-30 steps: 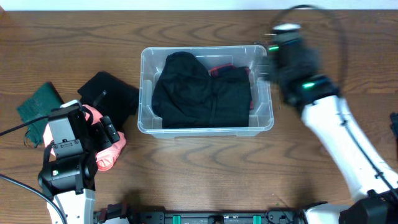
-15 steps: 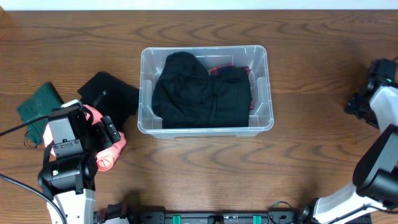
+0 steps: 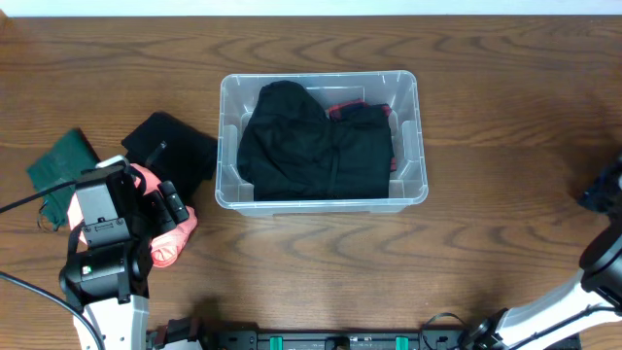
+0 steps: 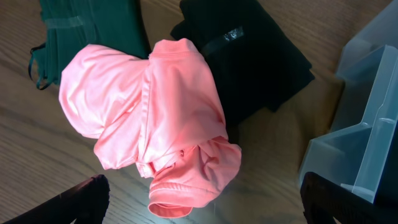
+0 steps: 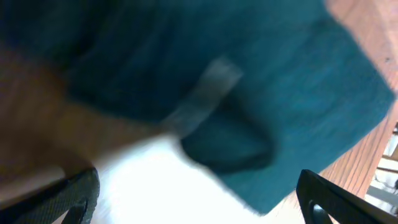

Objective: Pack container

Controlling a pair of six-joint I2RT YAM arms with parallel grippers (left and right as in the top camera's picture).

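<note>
The clear plastic container stands mid-table, holding bundled black clothes with a red item showing behind them. One corner of it shows in the left wrist view. My left gripper is open and empty, hovering well above a crumpled pink garment, which also shows in the overhead view. My right gripper is open over a blurred teal cloth. Its arm sits at the table's far right edge, mostly out of the overhead view.
A folded black garment and a dark green garment lie left of the container, beside the pink one. In the left wrist view the black garment and green garment lie behind the pink one.
My right arm has swung away from the container's back right corner to the far right edge of the table. The left arm and the clothes have not moved.
</note>
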